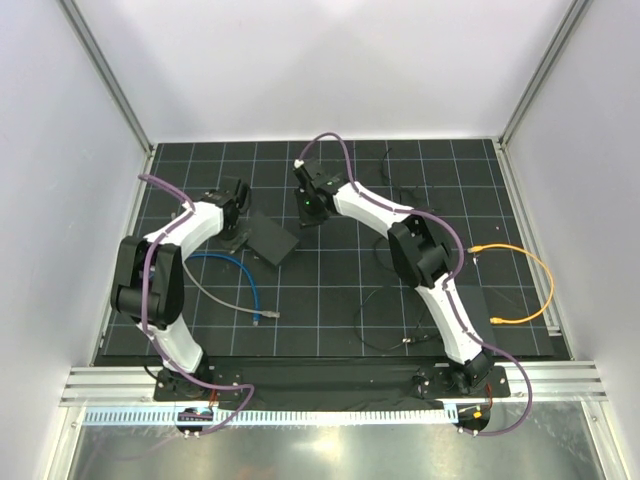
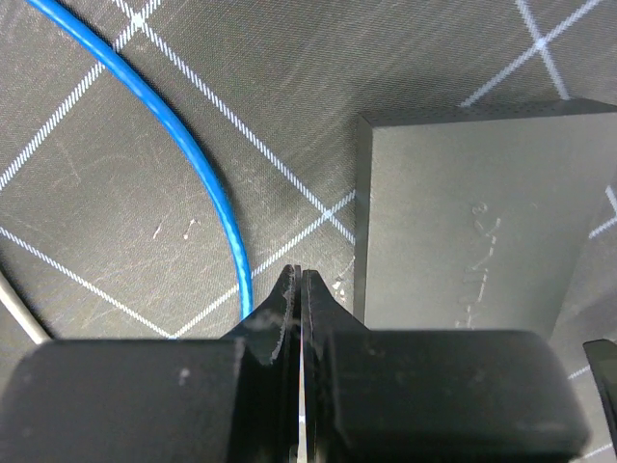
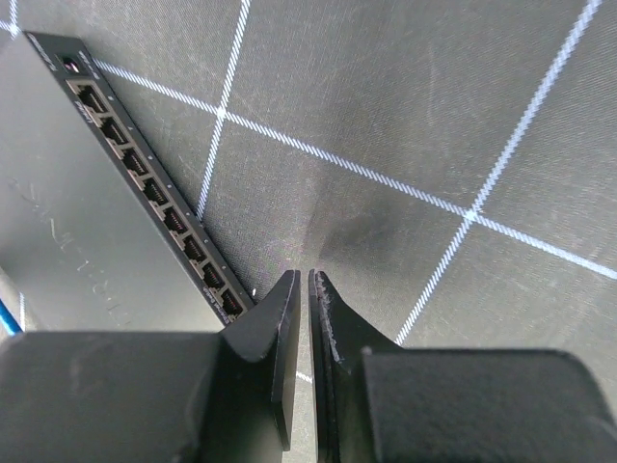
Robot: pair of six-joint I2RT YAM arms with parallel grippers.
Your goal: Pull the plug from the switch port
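The black switch (image 1: 272,240) lies flat on the gridded mat between my two grippers. In the right wrist view its row of ports (image 3: 154,188) faces my right gripper, and every port that shows is empty. The blue cable (image 1: 240,268) lies loose on the mat left of the switch, its plug end (image 1: 258,320) free near the front. My left gripper (image 2: 301,275) is shut and empty, beside the switch's plain edge (image 2: 482,222) and the blue cable (image 2: 193,164). My right gripper (image 3: 308,278) is shut and empty, just off the port side.
A grey cable (image 1: 215,300) ends next to the blue plug. An orange cable (image 1: 535,285) loops at the right edge of the mat. Thin black cables (image 1: 385,300) lie around the right arm. White walls close in the mat (image 1: 330,300) on three sides.
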